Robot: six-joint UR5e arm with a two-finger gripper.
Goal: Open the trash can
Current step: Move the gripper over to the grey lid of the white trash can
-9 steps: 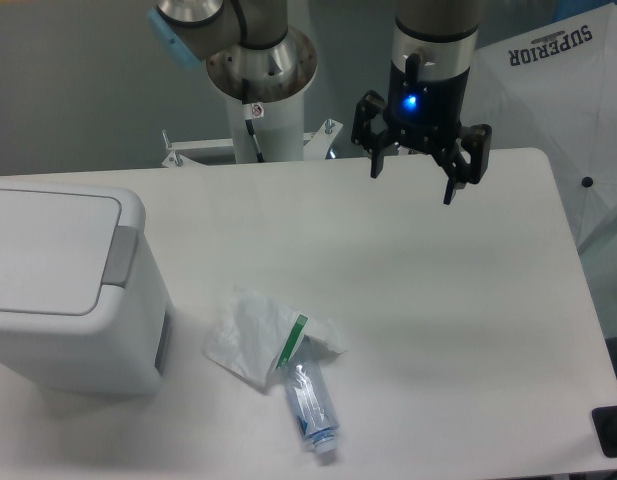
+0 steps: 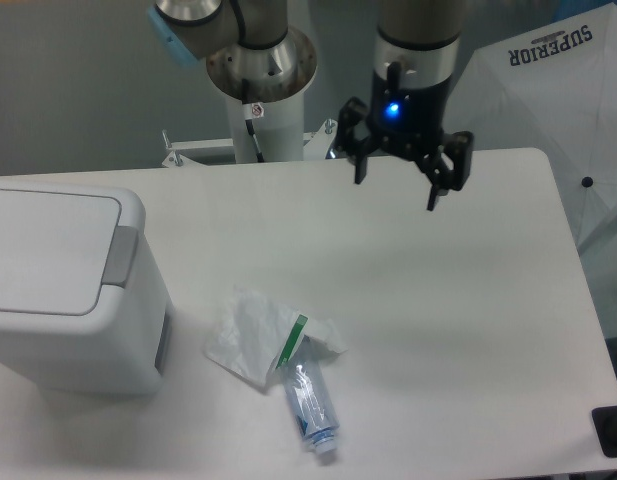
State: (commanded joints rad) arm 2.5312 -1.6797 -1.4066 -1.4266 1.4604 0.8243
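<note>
My gripper (image 2: 395, 188), fingers spread and empty, hangs near the desk's far edge, well apart from the trash can (image 2: 70, 290), lid flat, at the left edge.

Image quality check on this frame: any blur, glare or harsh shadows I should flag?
Fixed camera view: soft, even light with only faint shadows on the table; the whole picture is slightly soft; the gripper is a little smeared, its blue light blooming; the trash can lid is nearly washed out against the white tabletop; no hard glare.
</note>
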